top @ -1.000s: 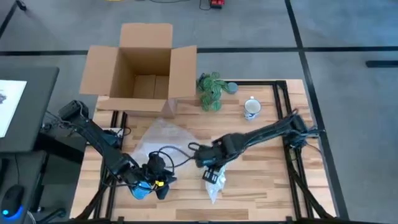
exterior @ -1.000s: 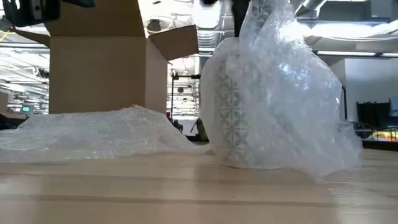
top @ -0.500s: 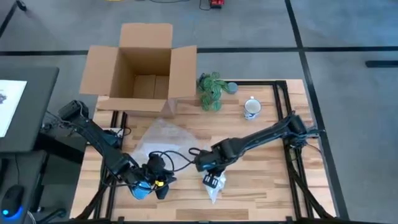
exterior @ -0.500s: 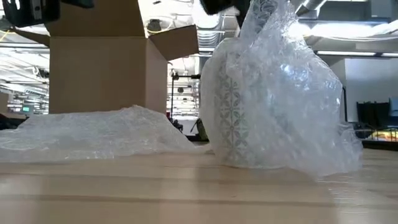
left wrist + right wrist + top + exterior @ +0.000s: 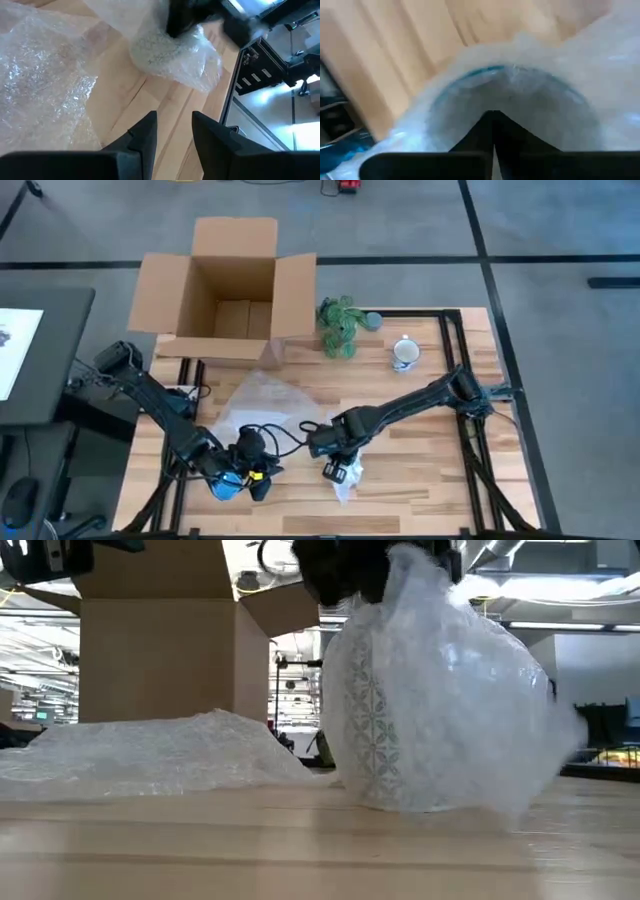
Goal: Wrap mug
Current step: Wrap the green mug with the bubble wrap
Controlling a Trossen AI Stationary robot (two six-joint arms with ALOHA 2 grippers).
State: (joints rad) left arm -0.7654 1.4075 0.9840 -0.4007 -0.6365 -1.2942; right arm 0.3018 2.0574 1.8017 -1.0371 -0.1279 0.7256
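right gripper [image 5: 338, 468] pinches bubble wrap [image 5: 470, 710]; low view shows mug [image 5: 375, 730] pattern.

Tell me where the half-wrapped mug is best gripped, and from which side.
Probably from above, at the gathered bubble wrap over the mug mouth: the mug stands upright, with loose film spilling sideways. The right gripper is already there, fingers closed on wrap.

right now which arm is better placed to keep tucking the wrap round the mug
Right. Its pincer is shut and sits directly over the bubble-wrapped mug, while the left pincer waits open to the side, holding nothing.
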